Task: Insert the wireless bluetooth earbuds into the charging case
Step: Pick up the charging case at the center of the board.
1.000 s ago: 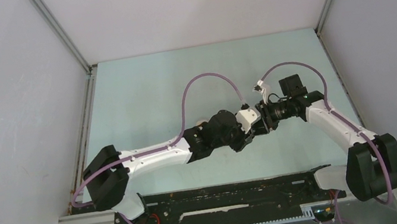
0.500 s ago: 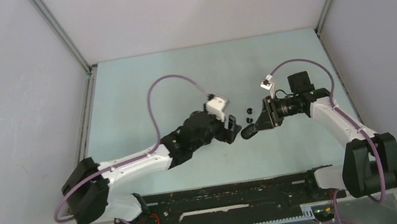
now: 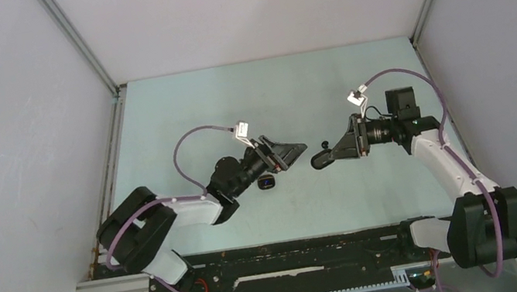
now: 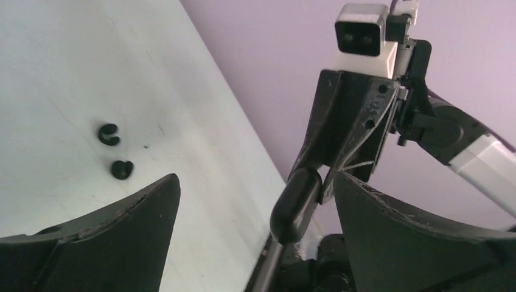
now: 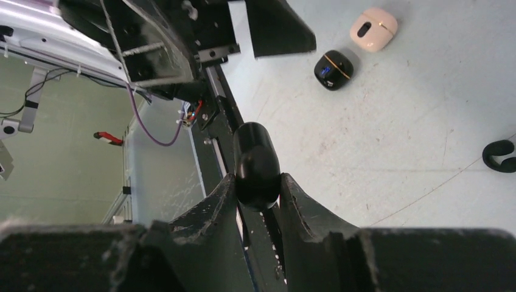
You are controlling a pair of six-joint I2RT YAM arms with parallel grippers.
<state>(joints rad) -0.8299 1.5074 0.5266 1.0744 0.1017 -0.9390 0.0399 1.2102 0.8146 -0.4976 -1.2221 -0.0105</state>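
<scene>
Our left claw stands wide open near a black case on the table. Two black earbuds lie loose on the table, just beyond the gap between our claws. Our right claw is clamped on a pebble case.

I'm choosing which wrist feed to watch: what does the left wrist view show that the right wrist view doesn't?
Left wrist only: two small black earbuds on the table, framed by the wide-open jaws of the left gripper. Right wrist only: a loose black case and a pale pink case; one curved black piece at its edge may be an earbud. Both: the held black case clamped by the right gripper.
</scene>
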